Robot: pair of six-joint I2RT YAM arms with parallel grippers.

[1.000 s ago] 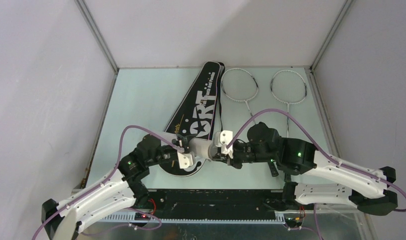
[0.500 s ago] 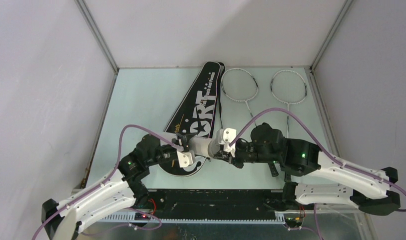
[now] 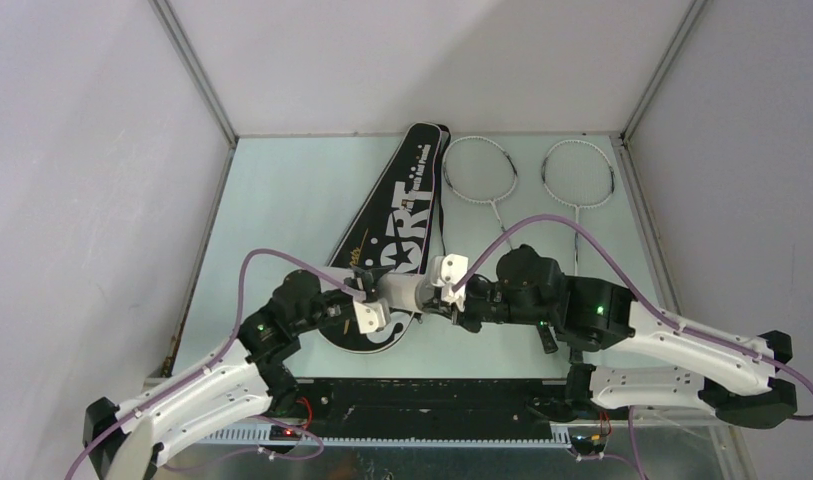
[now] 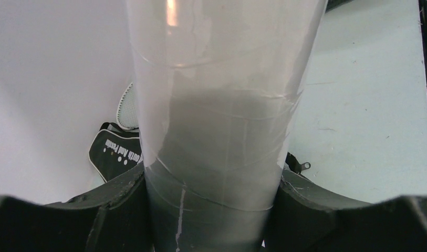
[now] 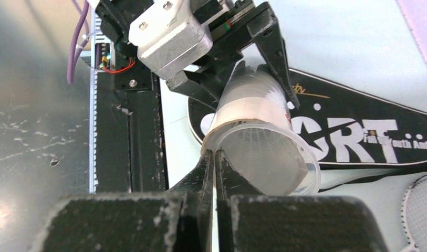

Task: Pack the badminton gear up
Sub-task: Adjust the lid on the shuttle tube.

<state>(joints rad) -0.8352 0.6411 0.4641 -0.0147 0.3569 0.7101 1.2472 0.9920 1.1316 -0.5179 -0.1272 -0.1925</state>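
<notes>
Above the near, wide end of the bag, the left gripper clamps the tube, its long axis level, left to right, open mouth rightward. The right gripper has its fingers pressed together at that rim, perhaps touching it. Right of the bag's far end lie two rackets, heads away.

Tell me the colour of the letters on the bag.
White, on the black bag; right wrist view.

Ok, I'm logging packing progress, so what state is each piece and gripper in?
Tube: held level above the bag, one end open.
Left gripper: clamped around the tube.
Right gripper: shut, tips at the tube's open rim.
SPORT bag: flat on the table.
Racket beside bag: flat on the table, unpacked.
Right-hand racket: flat, unpacked.
</notes>
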